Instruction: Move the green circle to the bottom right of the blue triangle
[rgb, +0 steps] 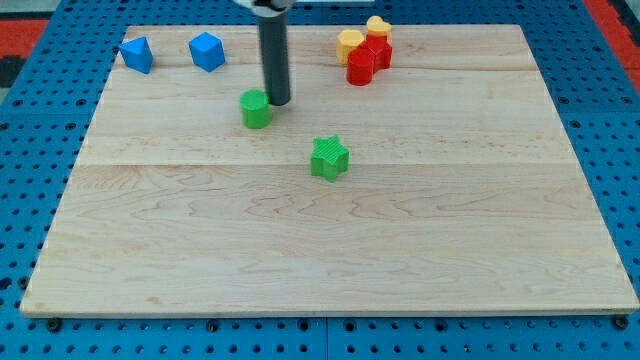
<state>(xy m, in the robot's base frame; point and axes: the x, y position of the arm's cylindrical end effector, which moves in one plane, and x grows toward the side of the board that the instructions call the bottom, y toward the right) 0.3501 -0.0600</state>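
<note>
Evidently my tip (279, 103), a bare rod gripping nothing, touches the green circle (256, 109) on its right, apparently to shove it left toward the blue triangle (137, 54)

The counter (330, 240) is pale, matt planked wood with visible grain; the green circle (256, 109) and green star (329, 158) look smooth plastic; the rod (274, 60) is dark, slightly glossy.

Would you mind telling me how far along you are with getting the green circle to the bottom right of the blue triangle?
Done: my tip has reached the green circle and sits against its right side. In hand: pushing it toward the view's left. Left: most of the travel, since the circle is far to the right of the blue triangle, beyond the other blue block. The green star lies out of the way.
</note>
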